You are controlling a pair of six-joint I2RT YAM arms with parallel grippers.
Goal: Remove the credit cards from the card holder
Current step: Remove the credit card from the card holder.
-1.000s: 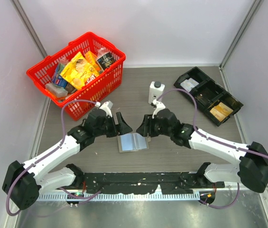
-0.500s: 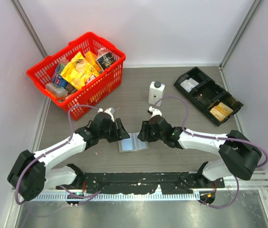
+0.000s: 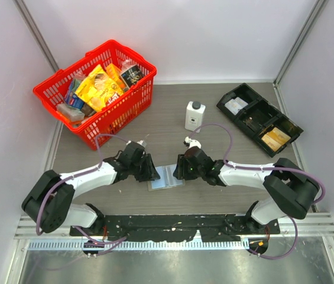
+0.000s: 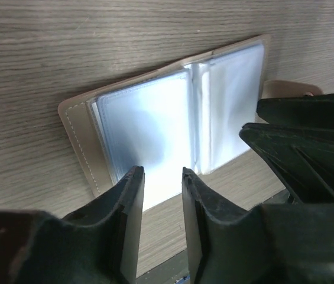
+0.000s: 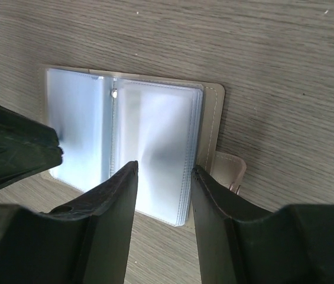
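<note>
**A:** So where's the card holder sitting?

**B:** It's lying open flat on the table, clear sleeves facing up, right between the two arms' tips.

**A:** And the pincers?

**B:** The left gripper is only narrowly parted over its side's page. The right gripper is a bit wider over the other page. Neither's clamped on anything. I can't make out the cards through the glare, tbh.

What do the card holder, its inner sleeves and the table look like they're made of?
Card holder: matte taupe leather or an imitation, judging by the stitched edge. Sleeves: clear glossy plastic, shown by the glare. Table: grey wood grain, likely laminate.
</note>
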